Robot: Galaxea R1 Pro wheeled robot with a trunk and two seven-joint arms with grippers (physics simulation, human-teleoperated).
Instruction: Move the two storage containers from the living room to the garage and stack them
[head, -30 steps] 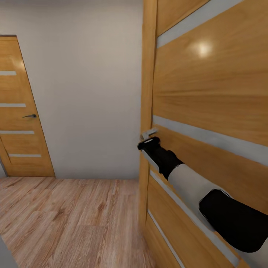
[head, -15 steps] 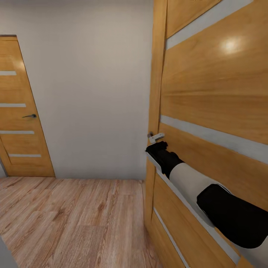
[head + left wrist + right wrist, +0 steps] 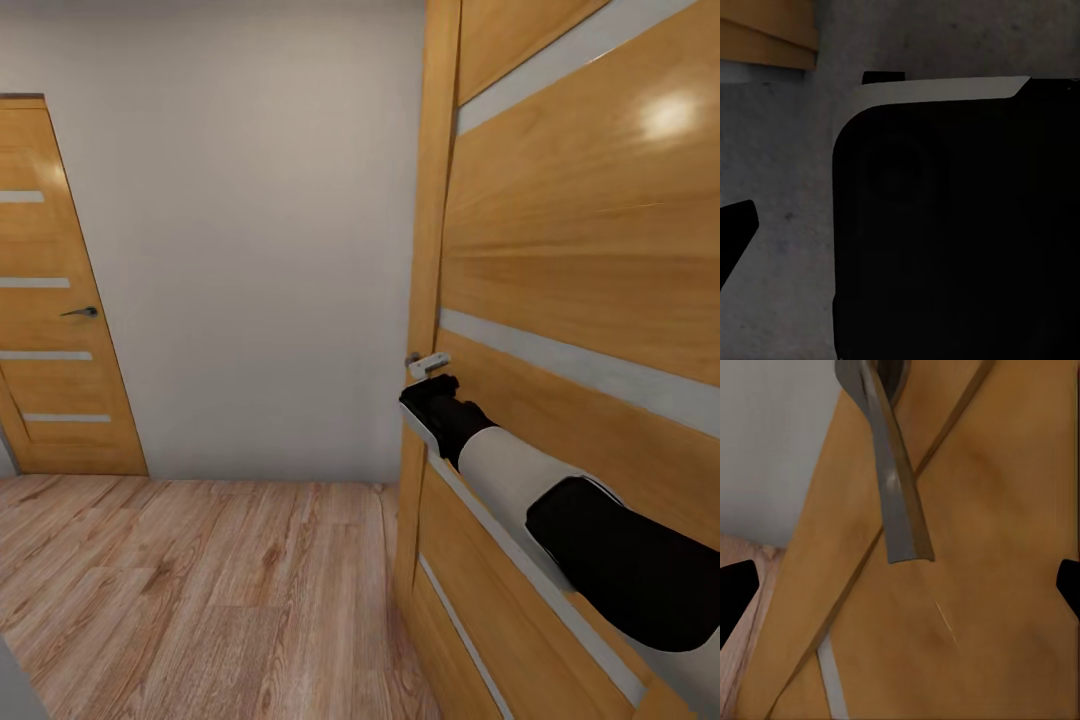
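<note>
A: Start at the left of the frame. What's there?

B: In the head view, a closed door [image 3: 62, 290] with pale stripes sits at the left edge, with a bare grey wall [image 3: 260, 230] beside it and wood plank floor [image 3: 190, 590] along the bottom. No storage containers appear in these pictures, so I can't place them against either gripper.

A: And on the right?

B: A second door [image 3: 580, 300] fills the right half, its edge running down the middle of the frame. The right arm reaches from the lower right, and the right gripper [image 3: 432, 388] sits just below the door handle [image 3: 428, 364], near the centre.

A: Has it got hold of the handle?

B: The right wrist view shows the lever [image 3: 894, 480] between the two dark fingertips at the left and right edges, which stand wide apart with nothing in them.

A: And the left gripper?

B: The left wrist view is dark, with a black housing in front; I can't tell its state.

A: Which step is this?

B: I'd judge it a door being worked on the way between rooms. Next calls for seating the fingers on the lever, or pushing the panel.
</note>
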